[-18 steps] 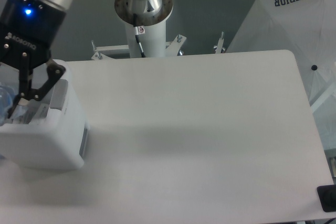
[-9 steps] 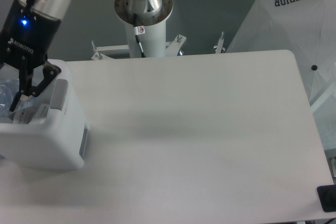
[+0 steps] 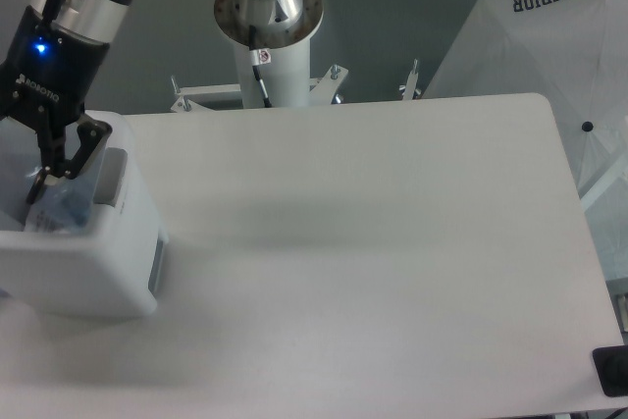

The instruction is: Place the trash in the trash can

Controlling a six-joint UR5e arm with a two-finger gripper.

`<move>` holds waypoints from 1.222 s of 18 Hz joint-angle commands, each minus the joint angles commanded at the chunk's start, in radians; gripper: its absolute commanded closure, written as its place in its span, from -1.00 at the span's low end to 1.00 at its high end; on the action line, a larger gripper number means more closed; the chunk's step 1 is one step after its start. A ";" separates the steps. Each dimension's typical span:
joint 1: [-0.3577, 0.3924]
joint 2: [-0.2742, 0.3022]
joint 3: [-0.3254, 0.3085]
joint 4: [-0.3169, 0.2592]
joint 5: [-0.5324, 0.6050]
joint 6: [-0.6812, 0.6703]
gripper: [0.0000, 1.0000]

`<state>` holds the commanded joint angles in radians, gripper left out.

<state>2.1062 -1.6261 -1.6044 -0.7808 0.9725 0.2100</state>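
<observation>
We saw the gripper [image 3: 37, 179] hanging over the open top of the trash can [image 3: 83, 272], at the far left of the table [image 3: 373, 262]. Finger links angled down into the bin mouth. The tips sat close together, but we couldn't tell whether the jaws were pinching anything or just narrowed; the left side of the gripper ran off the frame edge.

Inside the bin, right under the fingertips, we saw a clear bluish crumpled mass, the bottle [image 3: 61, 205], lying low behind the front wall. A pale scrap with dark print just left of it, at the bin's inner edge, could have been the wrapper [image 3: 39, 218]; too blurred for us to confirm. Whether the fingers touched either piece, we couldn't tell.

The bin's grey panel [image 3: 110, 179] faced right, toward the table middle.

Surroundings: the arm's white mounting column [image 3: 275, 56] stood behind the table's far edge, well apart from the bin. A white umbrella-like canopy printed "SUPERIOR" [image 3: 549, 36] sat off the far right corner. A small black object [image 3: 613, 370] poked in at the near right edge. None of these lay between gripper and bin.
</observation>
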 joint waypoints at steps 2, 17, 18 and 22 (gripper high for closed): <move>0.003 0.005 -0.008 -0.002 0.003 0.009 -1.00; 0.446 -0.043 -0.081 -0.008 0.098 0.320 -1.00; 0.451 -0.063 -0.074 -0.008 0.126 0.353 -1.00; 0.459 -0.153 -0.026 -0.011 0.312 0.486 -1.00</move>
<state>2.5648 -1.7793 -1.6307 -0.7915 1.2849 0.6960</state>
